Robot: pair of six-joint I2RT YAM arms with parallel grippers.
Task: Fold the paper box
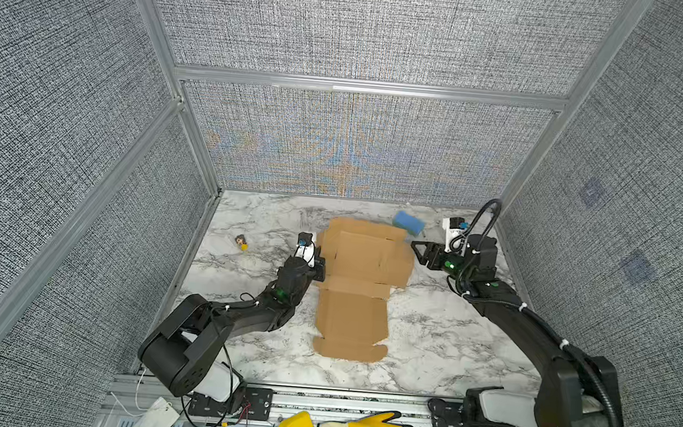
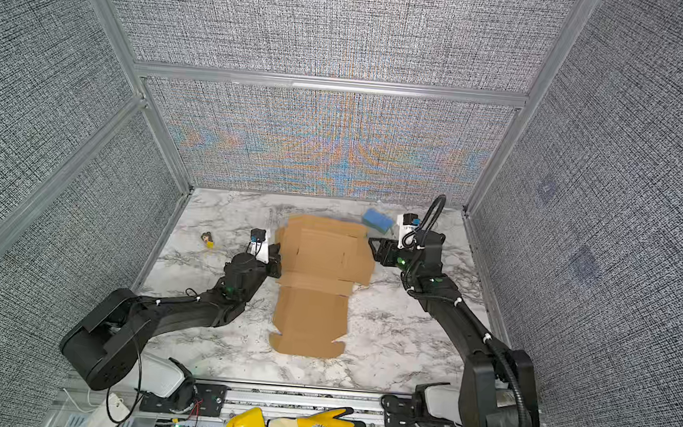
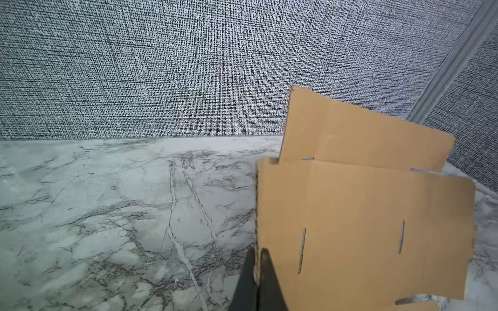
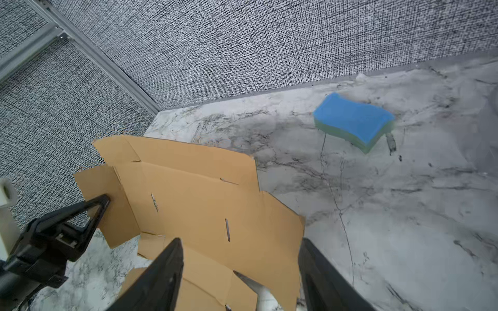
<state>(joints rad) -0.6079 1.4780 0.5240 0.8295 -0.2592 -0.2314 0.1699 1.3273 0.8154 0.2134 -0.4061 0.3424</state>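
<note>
Grey woven fabric wall panels (image 1: 367, 29) filled the upper frame and both sides in both top views, joined by silver aluminium rails (image 1: 370, 87). A white, grey-veined marble-patterned tabletop (image 1: 426, 338) lay evenly lit across the lower centre.

Tbl (image 1: 446, 348): paper box (image 1: 352, 319), sponge (image 1: 409, 222), toy (image 1: 241, 241)

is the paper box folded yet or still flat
Still spread: paper box lies unfolded, no walls formed, far panel tilted up.
</note>
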